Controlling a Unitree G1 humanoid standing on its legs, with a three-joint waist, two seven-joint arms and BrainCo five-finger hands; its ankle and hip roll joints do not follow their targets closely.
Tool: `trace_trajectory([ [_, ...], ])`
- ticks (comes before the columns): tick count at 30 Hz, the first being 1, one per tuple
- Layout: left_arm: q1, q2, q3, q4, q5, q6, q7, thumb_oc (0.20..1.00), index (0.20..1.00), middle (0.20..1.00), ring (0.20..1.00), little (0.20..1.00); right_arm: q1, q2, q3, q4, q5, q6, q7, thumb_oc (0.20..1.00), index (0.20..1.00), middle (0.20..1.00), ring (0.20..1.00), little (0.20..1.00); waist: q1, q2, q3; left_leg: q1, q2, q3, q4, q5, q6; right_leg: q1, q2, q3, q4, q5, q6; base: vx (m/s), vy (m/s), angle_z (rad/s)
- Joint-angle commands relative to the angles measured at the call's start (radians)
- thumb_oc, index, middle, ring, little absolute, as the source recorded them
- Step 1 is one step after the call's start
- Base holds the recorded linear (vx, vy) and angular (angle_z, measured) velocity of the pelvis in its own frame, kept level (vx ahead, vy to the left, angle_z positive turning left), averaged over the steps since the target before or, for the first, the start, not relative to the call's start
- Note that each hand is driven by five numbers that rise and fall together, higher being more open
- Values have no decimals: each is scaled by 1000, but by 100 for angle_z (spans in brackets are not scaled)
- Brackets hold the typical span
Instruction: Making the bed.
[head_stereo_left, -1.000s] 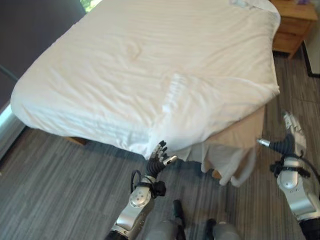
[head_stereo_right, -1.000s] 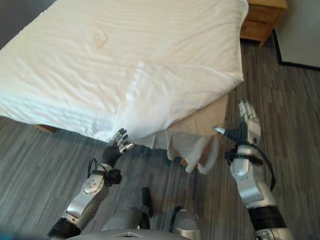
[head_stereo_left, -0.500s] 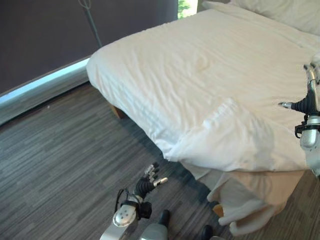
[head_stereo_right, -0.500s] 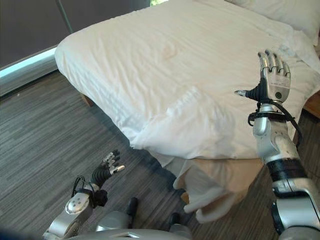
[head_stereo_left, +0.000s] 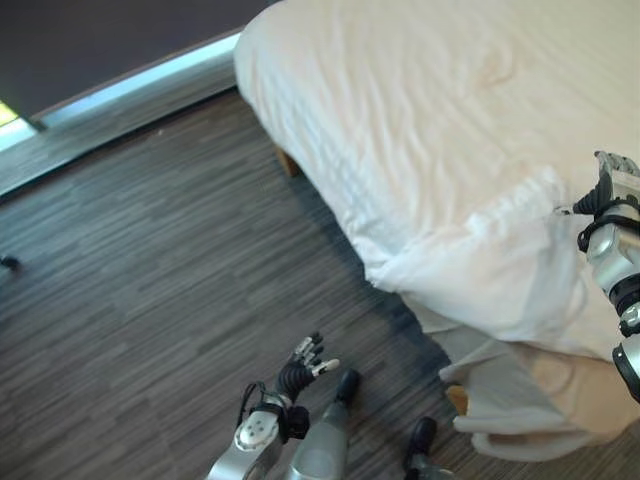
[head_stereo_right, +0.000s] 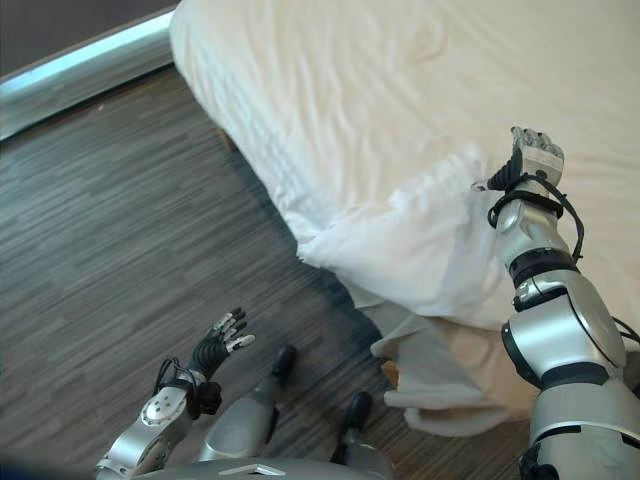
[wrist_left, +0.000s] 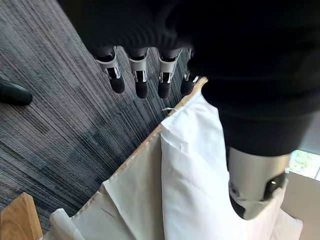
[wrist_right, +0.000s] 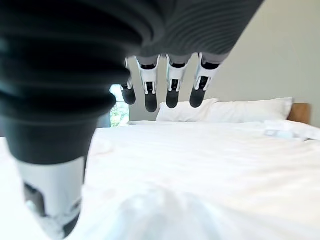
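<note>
Left eye view: the left hand (head_stereo_left: 297, 372) hangs low over the floor (head_stereo_left: 150, 280), off the bed's corner, fingers loose and empty. Right eye view: the right hand (head_stereo_right: 530, 165) is raised above the duvet (head_stereo_right: 420, 110) by its folded-back corner (head_stereo_right: 420, 245). Left wrist view: straight fingers (wrist_left: 141, 82) clear of the hanging sheet (wrist_left: 190, 165). Right wrist view: fingers (wrist_right: 172, 85) extended above the duvet, pillows (wrist_right: 225, 110) beyond.

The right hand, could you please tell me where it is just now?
The right hand is on the right of both eye views, open above the white duvet, near its folded-back corner.
</note>
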Motion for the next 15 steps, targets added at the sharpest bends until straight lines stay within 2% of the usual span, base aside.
trace_trajectory([
  [1,-82,3,-26,-38,-65,-59,14,1000,1000,1000,1000,1000,-189,-74,54,28,57,-11,-22,1000,1000,1000,1000,1000,24,-27,108,-33,15,89,4,-70,-54,38,-24,-35,13,-71,13,-49,-10,16],
  [4,-94,-6,-25,-17,-67,-62,22,1000,1000,1000,1000,1000,-188,-61,64,47,76,-17,-13,1000,1000,1000,1000,1000,27,-22,125,-47,15,89,4,-65,-57,22,-24,-37,13,-66,13,-53,-4,16],
  [5,-104,-11,-24,-6,-66,-64,28,1000,1000,1000,1000,1000,-182,-46,76,56,90,-24,-1,683,683,683,683,683,27,-21,133,-53,17,93,4,-61,-58,19,-24,-33,13,-65,13,-42,-3,9],
  [6,-104,-11,-24,-6,-66,-65,28,1000,1000,1000,1000,1000,-183,-46,77,56,90,-24,-1,489,489,489,489,489,27,-21,133,-53,17,94,4,-61,-58,18,-24,-32,13,-65,13,0,0,0],
  [7,-108,-13,-24,-1,-65,-65,29,1000,1000,1000,1000,1000,-172,-32,80,54,97,-29,6,395,395,395,395,395,23,-20,137,-52,18,96,4,-61,-56,17,-23,-28,13,-64,13,0,0,0],
  [8,-116,-14,-17,3,-67,-66,33,1000,1000,1000,1000,1000,-151,-13,83,47,102,-30,9,200,200,200,200,200,16,-17,138,-45,20,102,4,-63,-55,19,-24,-18,13,-65,13,0,0,0],
  [12,-116,-18,-3,12,-71,-64,38,1000,1000,1000,1000,1000,-62,24,41,16,122,-32,12,200,200,200,200,200,-3,-15,134,-20,24,116,4,-73,-48,34,-26,-3,13,-70,12,-9,26,-12],
  [15,-110,-34,24,13,-80,-52,43,1000,1000,1000,1000,1000,145,59,-80,-98,160,-45,3,200,200,200,200,200,-43,-8,119,22,25,132,4,-92,-38,61,-32,7,13,-75,10,20,29,-7],
])
